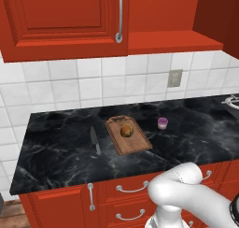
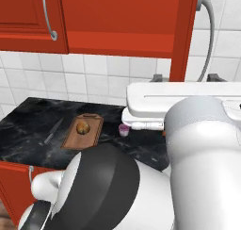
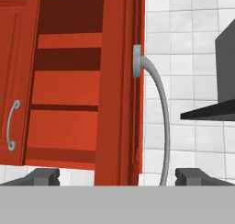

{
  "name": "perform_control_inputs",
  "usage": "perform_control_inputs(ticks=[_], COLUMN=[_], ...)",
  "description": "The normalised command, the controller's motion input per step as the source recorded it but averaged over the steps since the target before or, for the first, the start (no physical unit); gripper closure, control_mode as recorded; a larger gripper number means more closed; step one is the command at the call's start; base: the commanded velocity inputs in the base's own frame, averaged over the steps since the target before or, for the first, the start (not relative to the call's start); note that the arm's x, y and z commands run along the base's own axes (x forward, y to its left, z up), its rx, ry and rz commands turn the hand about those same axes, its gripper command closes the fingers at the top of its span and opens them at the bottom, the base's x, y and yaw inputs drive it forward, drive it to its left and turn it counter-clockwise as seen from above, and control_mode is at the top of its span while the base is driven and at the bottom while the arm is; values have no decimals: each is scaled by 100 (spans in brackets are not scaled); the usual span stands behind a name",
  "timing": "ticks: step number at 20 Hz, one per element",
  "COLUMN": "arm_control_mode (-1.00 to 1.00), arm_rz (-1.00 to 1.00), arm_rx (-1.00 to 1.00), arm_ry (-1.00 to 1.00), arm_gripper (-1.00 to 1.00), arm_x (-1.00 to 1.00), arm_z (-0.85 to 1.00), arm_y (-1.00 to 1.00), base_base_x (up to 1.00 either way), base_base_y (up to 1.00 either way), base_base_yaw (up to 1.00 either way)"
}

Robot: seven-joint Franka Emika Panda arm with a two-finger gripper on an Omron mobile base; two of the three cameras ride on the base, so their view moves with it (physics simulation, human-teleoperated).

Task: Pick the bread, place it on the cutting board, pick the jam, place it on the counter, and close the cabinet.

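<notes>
The bread [image 1: 126,131] sat on the cutting board [image 1: 135,143], with the jam [image 1: 162,123] just beside it on the counter [image 1: 56,147]. The cabinet [image 3: 69,81] stood open, its shelves bare. The gripper [image 3: 117,175] was spread apart around the door's edge.

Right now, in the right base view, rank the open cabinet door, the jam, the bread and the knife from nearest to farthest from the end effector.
1. Cabinet door, its edge straddled by the open end effector.
2. Jam, on the counter below, to the left.
3. Bread, on the cutting board further left.
4. Knife, leftmost.
</notes>
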Motion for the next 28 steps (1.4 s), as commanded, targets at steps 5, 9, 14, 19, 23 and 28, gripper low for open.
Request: perform_control_inputs(ticks=[5, 9, 14, 19, 23, 28], arm_control_mode=[-100, -100, -100, -100, -100, -100], arm_rz=[0, 1, 0, 0, 0, 4], arm_rx=[0, 0, 0, 0, 0, 0], arm_ry=[-8, -8, -7, -5, -3, -1], arm_gripper=[-100, -100, -100, -100, -100, -100], arm_x=[37, 36, 37, 35, 26, 18], arm_z=[-8, -5, -3, -3, -1, -3], arm_y=[0, 0, 0, 0, 0, 0], base_base_x=[0, 0, 0, 0, 0, 0], base_base_y=[0, 0, 0, 0, 0, 0], base_base_yaw=[0, 0, 0, 0, 0, 0])
